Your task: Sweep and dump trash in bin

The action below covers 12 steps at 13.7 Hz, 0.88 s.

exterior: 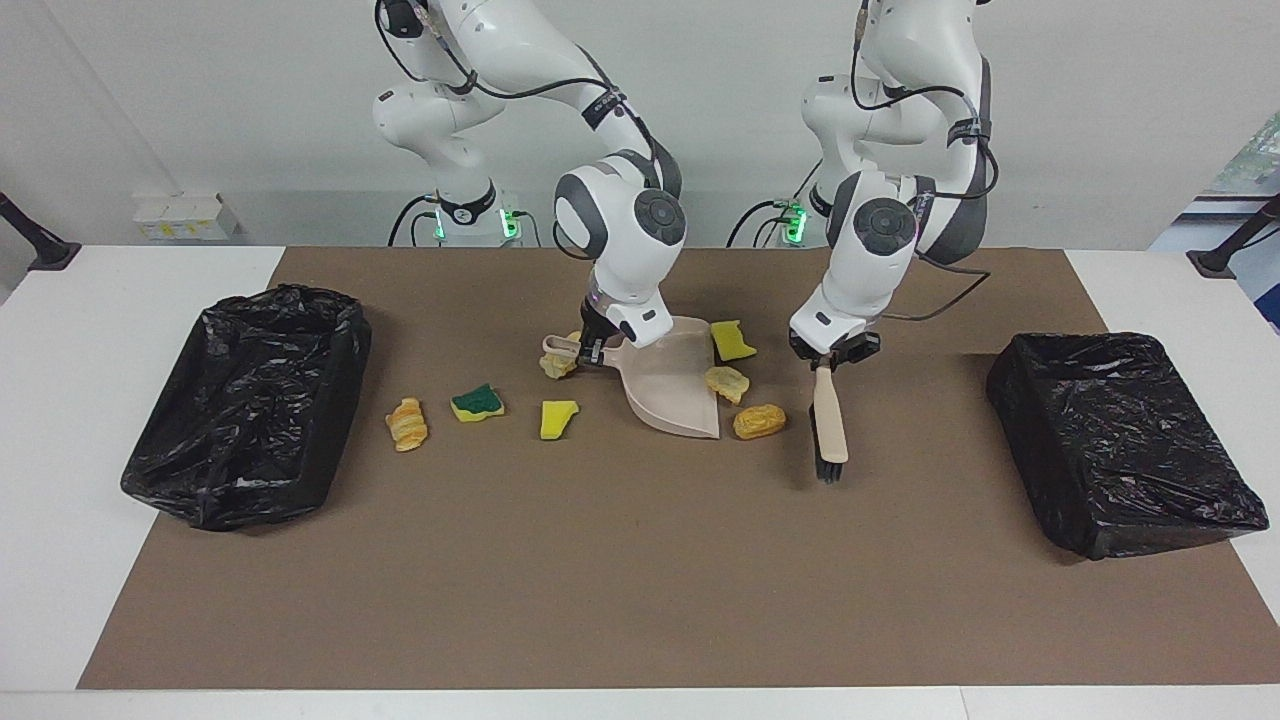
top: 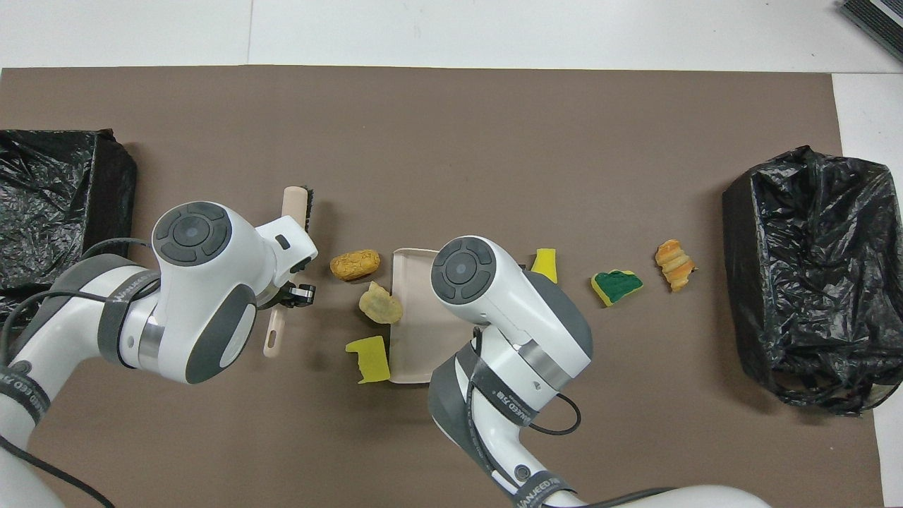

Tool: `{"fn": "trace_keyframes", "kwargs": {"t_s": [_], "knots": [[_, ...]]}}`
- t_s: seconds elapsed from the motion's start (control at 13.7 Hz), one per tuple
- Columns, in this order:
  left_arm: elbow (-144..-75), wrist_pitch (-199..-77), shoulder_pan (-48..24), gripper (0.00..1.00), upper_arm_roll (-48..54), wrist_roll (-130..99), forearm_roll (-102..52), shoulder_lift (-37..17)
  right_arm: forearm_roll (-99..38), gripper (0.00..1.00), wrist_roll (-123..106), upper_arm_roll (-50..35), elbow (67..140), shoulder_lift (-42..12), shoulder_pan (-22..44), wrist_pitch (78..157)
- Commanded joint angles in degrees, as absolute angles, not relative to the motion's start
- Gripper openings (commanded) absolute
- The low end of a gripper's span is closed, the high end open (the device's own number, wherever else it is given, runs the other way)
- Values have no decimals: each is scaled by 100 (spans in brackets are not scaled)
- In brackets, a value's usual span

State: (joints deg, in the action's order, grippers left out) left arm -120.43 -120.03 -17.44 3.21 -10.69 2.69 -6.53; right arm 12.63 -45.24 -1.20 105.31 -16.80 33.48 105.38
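My right gripper is shut on the handle of the beige dustpan, which rests on the brown mat; in the overhead view the arm hides this gripper, and the dustpan is bare. My left gripper is shut on the beige brush, bristles down, toward the left arm's end from the pan. Trash beside the pan's mouth: a yellow sponge, a tan lump, an orange bread bit. Another lump lies by the handle.
Toward the right arm's end lie a yellow chunk, a green-and-yellow sponge and a striped bread bit. A black-lined bin stands at that end, another bin at the left arm's end.
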Motion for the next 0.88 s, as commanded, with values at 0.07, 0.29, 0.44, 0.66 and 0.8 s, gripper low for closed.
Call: {"fn": "trace_keyframes", "kwargs": {"t_s": [0.07, 0.29, 0.44, 0.66, 0.8], "knots": [[-11513, -12154, -1635, 0, 387, -1011, 404, -1274, 1239, 0, -4246, -167, 10538, -1626, 3322, 10477], [-11785, -12076, -1643, 0, 395, -1019, 404, -1222, 1248, 0, -4175, -176, 10555, -1600, 3331, 10346], [-12014, -12033, -1740, 0, 422, -1081, 396, -1108, 1248, 0, -4184, -220, 10582, -1556, 3436, 10248], [-12260, -11979, -2265, 0, 431, -1492, 343, -994, 1257, 0, -4280, -220, 10582, -1556, 3445, 10257], [-12261, -11875, -2626, 0, 448, -1897, 238, -949, 1248, 0, -4280, -220, 10582, -1547, 3454, 10248]]}}
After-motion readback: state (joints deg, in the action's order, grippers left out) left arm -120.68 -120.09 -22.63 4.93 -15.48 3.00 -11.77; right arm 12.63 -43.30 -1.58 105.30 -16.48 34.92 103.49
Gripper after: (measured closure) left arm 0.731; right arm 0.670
